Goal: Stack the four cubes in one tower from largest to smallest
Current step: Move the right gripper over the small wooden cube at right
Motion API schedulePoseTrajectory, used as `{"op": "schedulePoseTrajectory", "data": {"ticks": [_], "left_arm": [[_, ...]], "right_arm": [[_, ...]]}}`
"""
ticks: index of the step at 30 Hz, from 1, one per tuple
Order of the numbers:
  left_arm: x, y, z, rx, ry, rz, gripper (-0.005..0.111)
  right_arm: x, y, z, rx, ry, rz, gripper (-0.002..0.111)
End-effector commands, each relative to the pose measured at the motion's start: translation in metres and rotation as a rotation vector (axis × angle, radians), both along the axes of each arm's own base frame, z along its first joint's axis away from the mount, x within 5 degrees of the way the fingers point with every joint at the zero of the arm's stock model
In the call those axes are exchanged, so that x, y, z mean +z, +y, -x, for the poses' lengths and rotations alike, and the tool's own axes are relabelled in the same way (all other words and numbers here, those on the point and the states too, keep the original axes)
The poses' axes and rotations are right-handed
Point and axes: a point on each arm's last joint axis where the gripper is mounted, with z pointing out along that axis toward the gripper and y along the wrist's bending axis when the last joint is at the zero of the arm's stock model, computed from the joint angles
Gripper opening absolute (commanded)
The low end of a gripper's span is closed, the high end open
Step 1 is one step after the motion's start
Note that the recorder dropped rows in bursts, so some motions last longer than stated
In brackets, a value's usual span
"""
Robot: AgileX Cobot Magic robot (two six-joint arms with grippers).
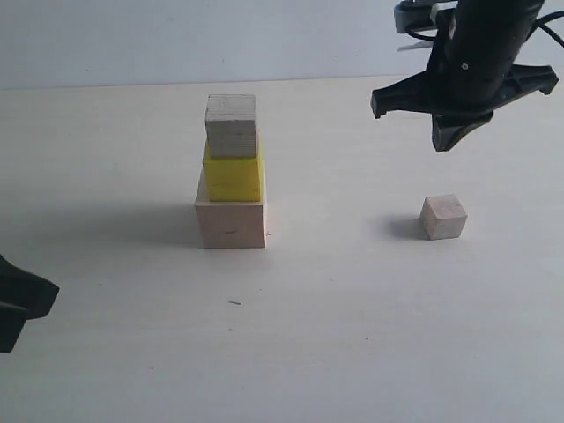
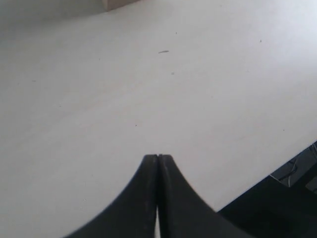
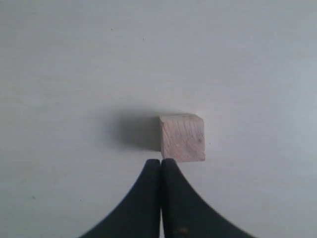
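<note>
Right tool is hovering pinched shut over the small cube, which is sitting on the counter, right of the three-cube stack; I'm needing to open it, then descend.

Left gripper fingers pressed together, pale table, wood cube corner

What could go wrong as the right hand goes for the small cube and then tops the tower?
1. The right hand hangs shut, with the small cube off to one side of its tips. Descending like this could knock the cube away.
2. The medium cube on the yellow cube offers only a small top. A heavy or off-centre placement might shift the tower.
</note>
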Motion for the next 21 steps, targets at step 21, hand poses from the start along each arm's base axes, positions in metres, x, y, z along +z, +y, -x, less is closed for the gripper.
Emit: {"op": "schedulePoseTrajectory", "data": {"ticks": [21], "left_arm": [[0.002, -0.002, 0.0, 0.01, -0.002, 0.046, 0.001]], "right_arm": [[-0.042, -0.038, -0.01, -0.001, 0.064, -0.132, 0.01]]}}
